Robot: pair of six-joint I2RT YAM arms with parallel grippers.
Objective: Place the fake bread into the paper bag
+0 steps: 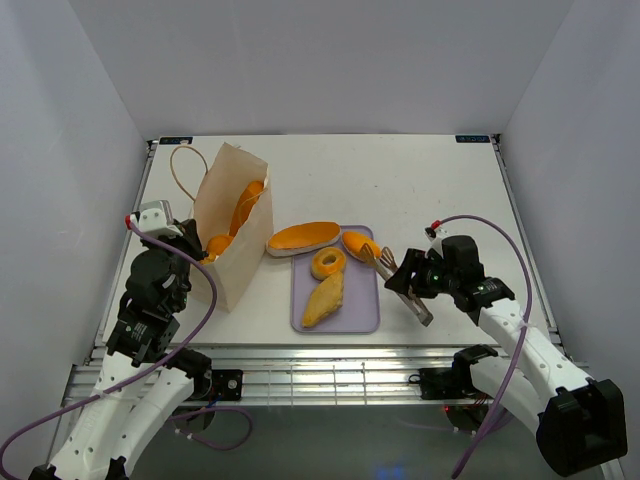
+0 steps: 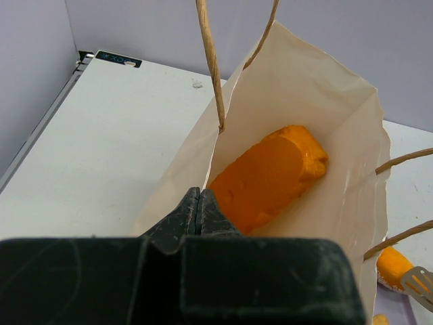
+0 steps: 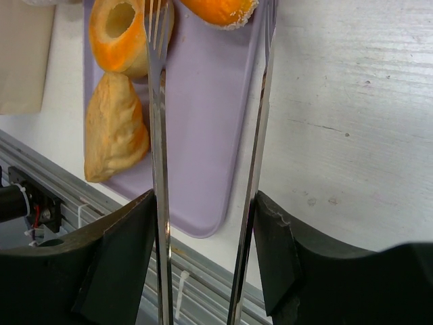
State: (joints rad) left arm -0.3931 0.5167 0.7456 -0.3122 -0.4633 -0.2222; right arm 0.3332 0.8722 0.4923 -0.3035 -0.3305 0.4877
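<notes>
Closest in on the left, the left gripper [image 1: 192, 252] sits at the near rim of the paper bag [image 1: 238, 235], fingers [image 2: 191, 215] pressed together and, by my read, pinching that rim to hold the mouth open. Inside already: a fat orange loaf [image 2: 267, 177] leaning on the far wall, and a second orange piece [image 1: 216, 243] low by the gripper.

Moving right, the long flat loaf [image 1: 303, 238] lies off the far-left corner of the lavender tray [image 1: 365, 318], overlapping its edge. On the tray sit the ring [image 1: 327, 263] and, nearer us, the turnover [image 1: 324, 300]. At the tray's far-right corner, an oval roll [image 1: 360, 243], and that's the target. The tongs [image 1: 398, 283] reach in from the right, clamped in the right gripper [image 1: 420, 280], with the tong arms standing spread, not yet squeezed.

So it's a pick in progress. Next it needs a squeeze on the roll, a lift, then a carry leftward over the other pieces to the bag, clear of the cord handles [image 2: 211, 64].

From above you get the layout, but the bag's inside is half hidden; the left wrist view shows the loaf deep inside and the fingers together. Only the right wrist view shows the roll's end [image 3: 220, 10] lying between the two arms, the forked arm [image 3: 157, 101] crossing the ring [image 3: 128, 34], which could get nudged.
</notes>
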